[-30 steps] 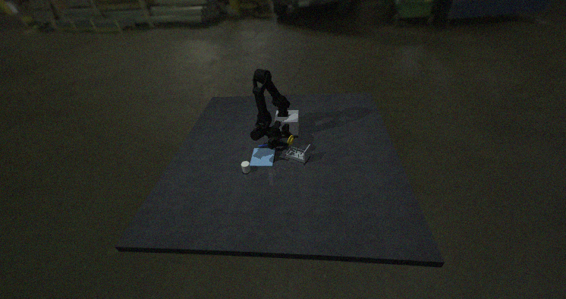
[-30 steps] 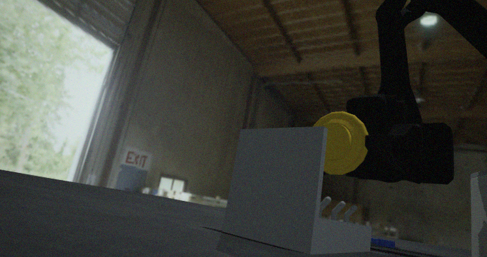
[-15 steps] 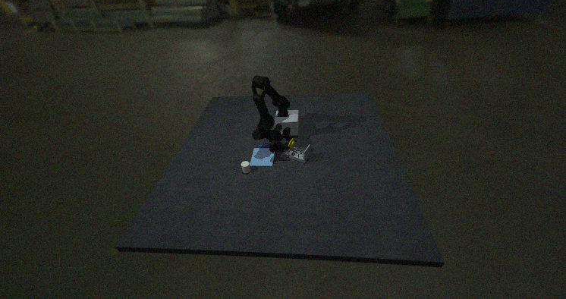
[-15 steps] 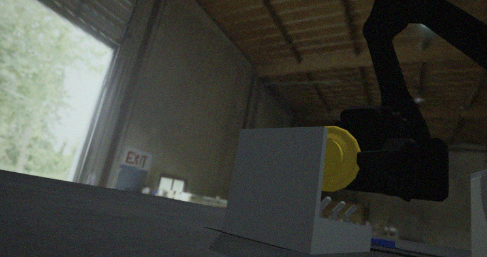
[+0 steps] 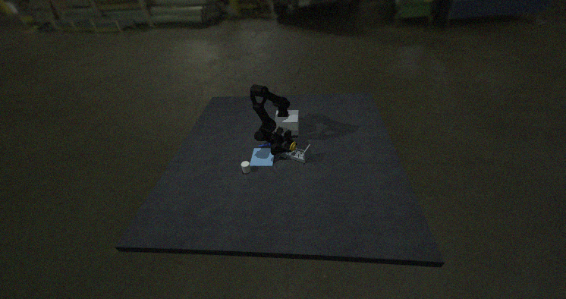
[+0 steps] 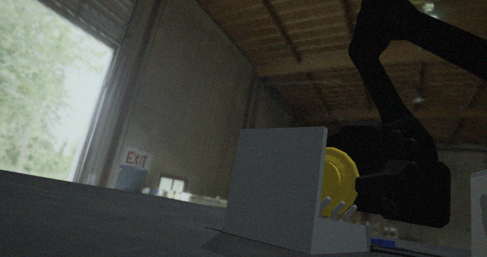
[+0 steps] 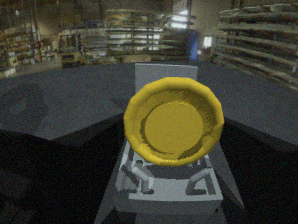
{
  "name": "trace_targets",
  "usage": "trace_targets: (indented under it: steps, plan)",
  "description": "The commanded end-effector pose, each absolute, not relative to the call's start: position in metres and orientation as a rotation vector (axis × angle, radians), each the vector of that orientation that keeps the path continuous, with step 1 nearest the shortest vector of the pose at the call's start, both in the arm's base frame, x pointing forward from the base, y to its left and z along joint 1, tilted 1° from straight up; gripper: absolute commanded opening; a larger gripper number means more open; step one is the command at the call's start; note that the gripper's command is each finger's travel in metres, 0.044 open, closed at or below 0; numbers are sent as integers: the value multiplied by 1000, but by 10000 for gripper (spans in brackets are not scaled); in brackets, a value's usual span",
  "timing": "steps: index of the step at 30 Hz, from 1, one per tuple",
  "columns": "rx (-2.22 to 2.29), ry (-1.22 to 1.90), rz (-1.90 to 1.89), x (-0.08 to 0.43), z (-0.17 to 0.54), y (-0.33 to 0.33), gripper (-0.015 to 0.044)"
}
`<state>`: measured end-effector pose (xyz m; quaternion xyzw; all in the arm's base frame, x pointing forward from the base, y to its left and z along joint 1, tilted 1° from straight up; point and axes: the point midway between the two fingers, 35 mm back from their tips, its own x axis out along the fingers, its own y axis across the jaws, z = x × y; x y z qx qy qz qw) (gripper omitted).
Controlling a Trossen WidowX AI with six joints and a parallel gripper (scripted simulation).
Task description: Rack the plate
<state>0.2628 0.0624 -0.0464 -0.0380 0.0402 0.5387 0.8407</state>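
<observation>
My gripper (image 5: 288, 146) (image 6: 361, 187) is shut on the yellow plate (image 5: 293, 146) (image 6: 335, 179) (image 7: 174, 121) and holds it upright, on edge. The plate is over the white dish rack (image 5: 301, 154) (image 6: 277, 187) (image 7: 169, 189). In the exterior view its lower edge is down among the tips of the rack's rails (image 6: 337, 208), just behind the rack's tall end wall. In the wrist view the plate faces the camera and covers the rack's middle; I cannot tell whether it touches the rack's base.
A light blue mat (image 5: 262, 157) lies left of the rack, with a white cup (image 5: 245, 166) at its front left corner. A grey box (image 5: 289, 121) stands behind the rack by the arm's base. All sit on a dark platform (image 5: 277, 209).
</observation>
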Motion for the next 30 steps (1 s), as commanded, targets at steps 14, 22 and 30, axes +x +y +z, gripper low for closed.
trace_targets:
  steps: [14, 22, 30]
  plan:
    - [-73, 91, 1139, 261, -52, 63, 0]
    - [-75, 89, 1139, 261, -52, 63, 210]
    - [-75, 89, 1139, 261, -52, 63, 400]
